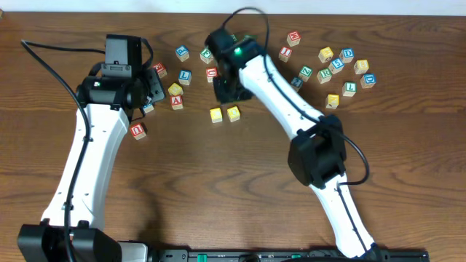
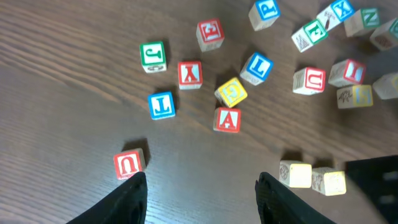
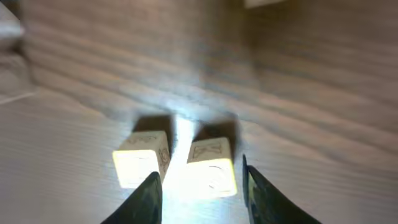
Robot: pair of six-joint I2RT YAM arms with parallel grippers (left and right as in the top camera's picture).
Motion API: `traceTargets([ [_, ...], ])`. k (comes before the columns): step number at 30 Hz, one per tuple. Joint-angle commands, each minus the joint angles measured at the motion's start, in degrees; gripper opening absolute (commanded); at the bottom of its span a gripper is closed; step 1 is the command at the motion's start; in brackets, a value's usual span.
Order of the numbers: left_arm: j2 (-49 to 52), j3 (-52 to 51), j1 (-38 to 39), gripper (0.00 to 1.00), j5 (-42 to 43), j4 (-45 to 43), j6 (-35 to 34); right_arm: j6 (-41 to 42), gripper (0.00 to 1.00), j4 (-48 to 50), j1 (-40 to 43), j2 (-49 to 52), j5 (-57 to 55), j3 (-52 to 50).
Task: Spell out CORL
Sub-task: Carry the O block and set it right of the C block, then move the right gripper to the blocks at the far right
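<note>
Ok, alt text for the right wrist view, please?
The right gripper has its dark fingers spread, framing one pale yellow cube; a second cube sits just left of it. Both rest on the wooden table, washed by glare.

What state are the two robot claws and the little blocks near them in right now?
left gripper: open, empty.
right gripper: open, gripping nothing.
framed yellow cube: resting on the table, below the right gripper's fingers, not clamped.
neighbouring yellow cube: resting beside it, narrow gap between.
red U cube: resting apart from the others.
</note>
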State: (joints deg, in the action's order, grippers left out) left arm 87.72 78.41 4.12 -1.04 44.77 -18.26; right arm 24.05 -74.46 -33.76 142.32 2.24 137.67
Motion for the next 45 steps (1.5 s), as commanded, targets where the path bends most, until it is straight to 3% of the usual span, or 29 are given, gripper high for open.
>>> traceTargets([
  [1,0.3,-1.8,-0.1,0.56,1.0,0.2,-0.9,-1.0,0.38,-2.2,2.9,-1.4,1.2,3.5],
  [11,2.3,-2.2,-0.1,0.55,2.1,0.1,-1.2,-2.1,0.45,-2.9,9.2,-1.4,1.1,3.2],
  [34,3.8,-2.2,-0.1,0.55,2.1,-0.9,-0.9,-4.7,0.45,-4.6,24.7,-1.4,1.2,7.1],
  [45,3.8,-2.2,-0.1,0.56,2.1,-0.9,-0.9,-18.5,0.48,-8.3,31.4,-1.4,1.3,12.1],
])
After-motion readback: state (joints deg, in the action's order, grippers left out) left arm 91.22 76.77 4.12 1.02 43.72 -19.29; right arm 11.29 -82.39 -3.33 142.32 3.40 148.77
